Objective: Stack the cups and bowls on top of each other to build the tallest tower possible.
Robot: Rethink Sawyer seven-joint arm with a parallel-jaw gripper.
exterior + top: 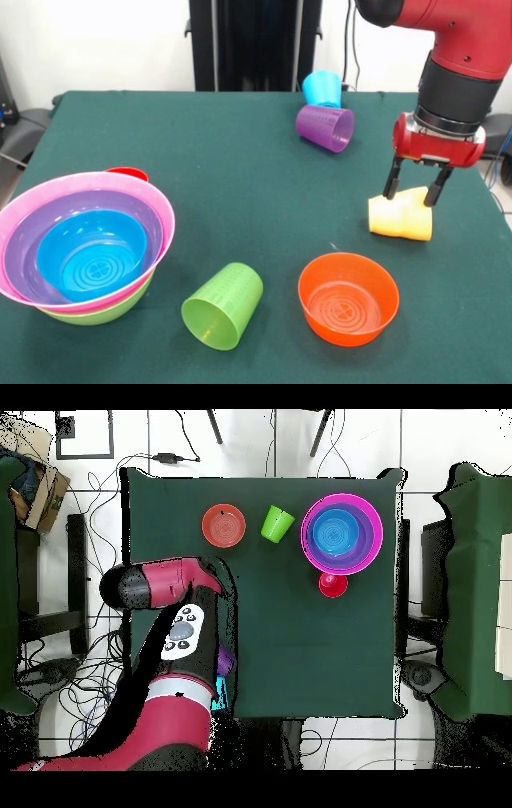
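My gripper [414, 198] is at the table's right side, low, open, with both fingertips just over the top of the pale yellow cup [398, 220], which lies on its side on the table. The tower [84, 248] stands at the front left: lime green bowl [96, 312] lowest, then pink, purple and the small blue bowl [90, 254]. It also shows in the overhead view [342, 534]. The orange bowl [348, 298] stands upright and alone. The lime green cup [222, 306] lies on its side beside it. The purple cup [325, 126] and light blue cup [322, 88] lie at the far edge.
A small red object [126, 172] sits just behind the tower, also in the overhead view [333, 585]. The green table [240, 184] has bare cloth in its middle. In the overhead view my arm [175, 629] covers the gripper and the yellow cup.
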